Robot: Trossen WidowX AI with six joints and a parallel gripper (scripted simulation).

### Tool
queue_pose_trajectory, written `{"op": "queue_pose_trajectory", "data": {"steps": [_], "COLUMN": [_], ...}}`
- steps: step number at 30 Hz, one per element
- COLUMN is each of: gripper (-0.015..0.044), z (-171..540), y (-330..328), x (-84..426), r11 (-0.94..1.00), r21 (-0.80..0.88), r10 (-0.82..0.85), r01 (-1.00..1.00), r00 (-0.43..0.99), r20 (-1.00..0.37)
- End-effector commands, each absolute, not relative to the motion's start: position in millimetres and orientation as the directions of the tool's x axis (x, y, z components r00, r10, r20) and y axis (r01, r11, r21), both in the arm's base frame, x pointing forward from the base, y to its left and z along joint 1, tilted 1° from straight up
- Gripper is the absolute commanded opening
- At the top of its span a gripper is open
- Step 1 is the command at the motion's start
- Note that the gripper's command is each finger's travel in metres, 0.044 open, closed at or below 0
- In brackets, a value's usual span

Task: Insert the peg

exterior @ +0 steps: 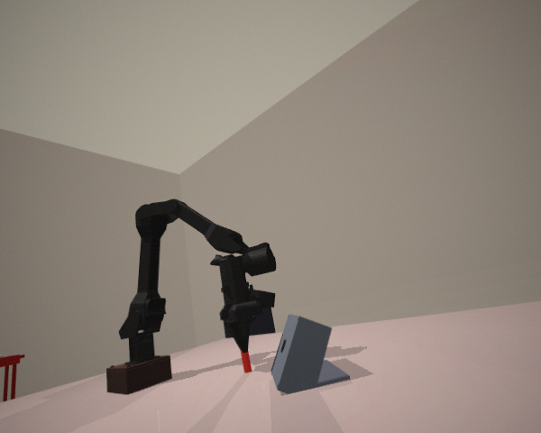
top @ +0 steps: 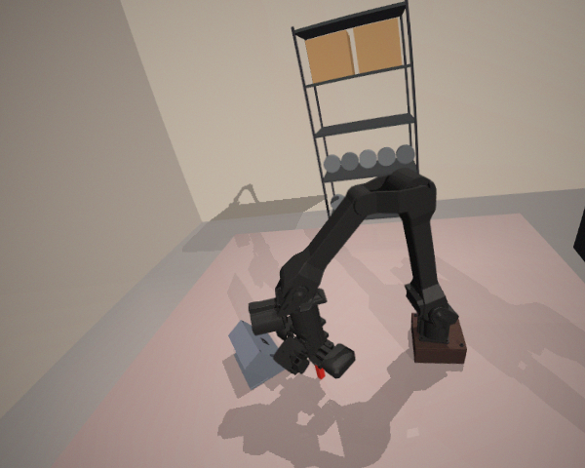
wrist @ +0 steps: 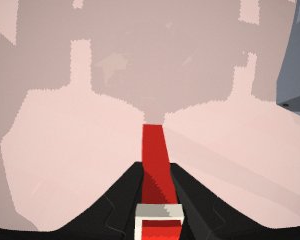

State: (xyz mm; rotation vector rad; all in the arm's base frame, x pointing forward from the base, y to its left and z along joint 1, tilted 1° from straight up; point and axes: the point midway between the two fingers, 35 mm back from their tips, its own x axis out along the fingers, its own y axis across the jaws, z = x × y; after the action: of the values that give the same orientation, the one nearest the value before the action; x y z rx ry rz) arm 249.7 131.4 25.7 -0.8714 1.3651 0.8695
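Observation:
The red peg stands nearly upright at the table surface; whether its bottom touches cannot be told. It has flat sides and a whitish band near its top in the wrist view. My gripper points down and is shut on the peg, one finger on each side. The blue-grey sloped panel stands close beside the gripper. Its dark hole shows in the top and exterior views; its exact shape is unclear. The wrist view shows only part of the panel.
The arm's brown base block stands on the pink table. A shelf rack with boxes and round grey items stands in the background. A red-framed stand is at the far left in the exterior view.

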Motion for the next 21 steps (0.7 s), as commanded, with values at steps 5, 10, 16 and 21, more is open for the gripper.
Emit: {"op": "queue_pose_trajectory", "data": {"steps": [5, 10, 16, 21], "gripper": [0.0, 0.0, 0.0, 0.0], "z": [32.9, 53.4, 78.7, 99.2], "y": [131.8, 132.3, 132.0, 131.2], "x": [250.6, 251.8, 251.8, 251.3], "r11": [0.433, 0.434, 0.436, 0.437], "r21": [-0.013, -0.012, -0.009, -0.008], "r10": [0.012, 0.012, 0.013, 0.013], "r01": [-0.901, -0.901, -0.9, -0.9], "r00": [0.02, 0.019, 0.017, 0.015], "r20": [-1.0, -1.0, -1.0, -1.0]}}
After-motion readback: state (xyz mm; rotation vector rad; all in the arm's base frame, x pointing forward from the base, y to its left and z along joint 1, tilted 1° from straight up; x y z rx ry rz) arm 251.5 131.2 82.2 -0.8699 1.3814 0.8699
